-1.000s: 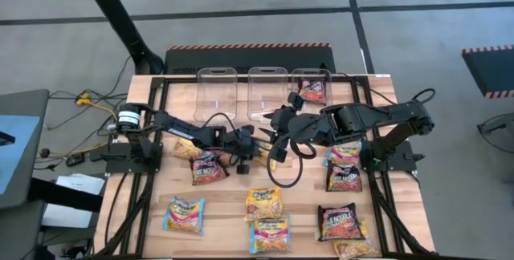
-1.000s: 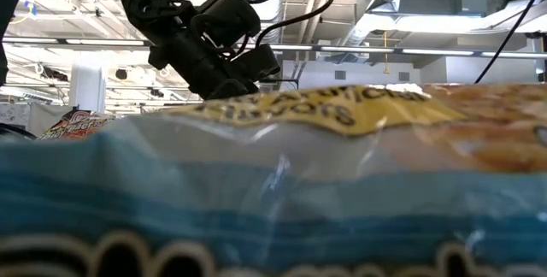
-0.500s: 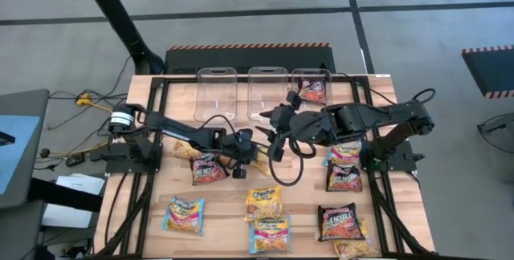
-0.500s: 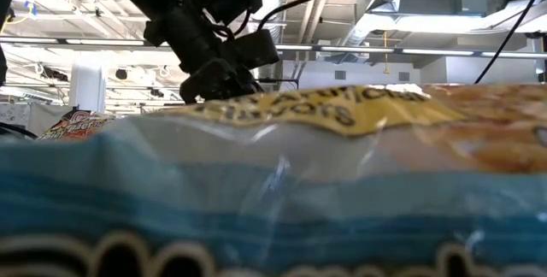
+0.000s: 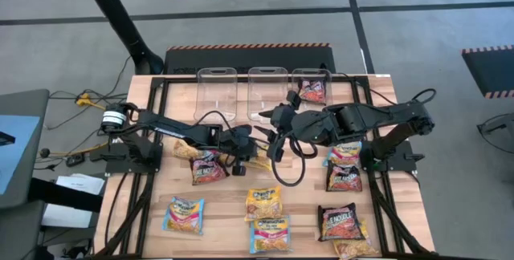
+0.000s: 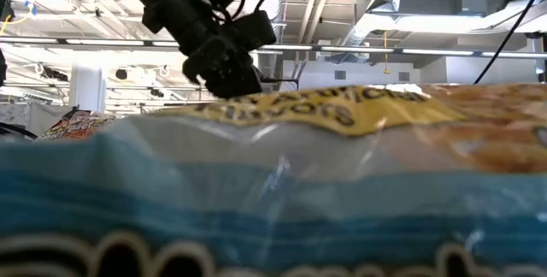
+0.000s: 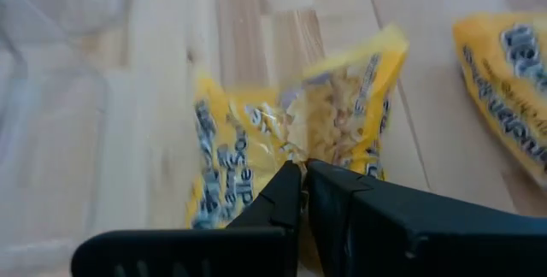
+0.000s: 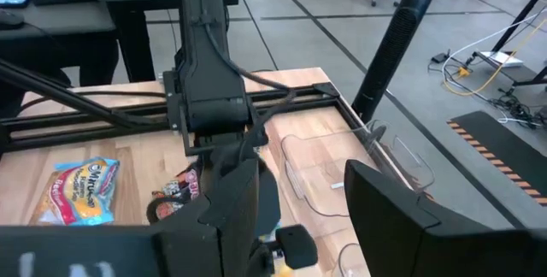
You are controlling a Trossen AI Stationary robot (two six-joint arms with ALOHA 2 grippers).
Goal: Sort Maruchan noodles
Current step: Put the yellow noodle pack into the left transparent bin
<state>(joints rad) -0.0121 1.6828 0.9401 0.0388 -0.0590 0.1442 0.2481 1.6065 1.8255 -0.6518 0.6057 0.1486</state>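
My left gripper [image 7: 303,167] is shut on a yellow Maruchan noodle packet [image 7: 291,132] near the table's middle [image 5: 252,152]. My right gripper [image 8: 308,200] hangs open, high above the table, just behind that spot [image 5: 271,120], with nothing between its fingers. Other packets lie flat on the wood: a maroon one [image 5: 207,168], a yellow one [image 5: 263,202], blue-pink ones [image 5: 183,214] [image 5: 271,233] and several at the right [image 5: 344,177]. Three clear bins [image 5: 267,83] stand at the far edge; the right one holds a maroon packet [image 5: 312,91]. My left gripper pinches the yellow packet between its two fingers at one long edge of the wrapper [image 7: 295,150], which is bunched up there. The fingers slant down from the table's left. The packet spreads out beyond the fingertips; whether its far end touches the wood I cannot tell.
Another yellow packet [image 5: 186,149] lies under my left arm. In the low view a packet [image 6: 273,183] right before the camera hides most of the table. Black frame rails [image 5: 161,115] run along the left and right sides. Bare wood shows between the bins and the packets.
My left gripper, shut throughout, has gone up with the yellow packet, which has come up off the wood with it. My right arm has risen a little.
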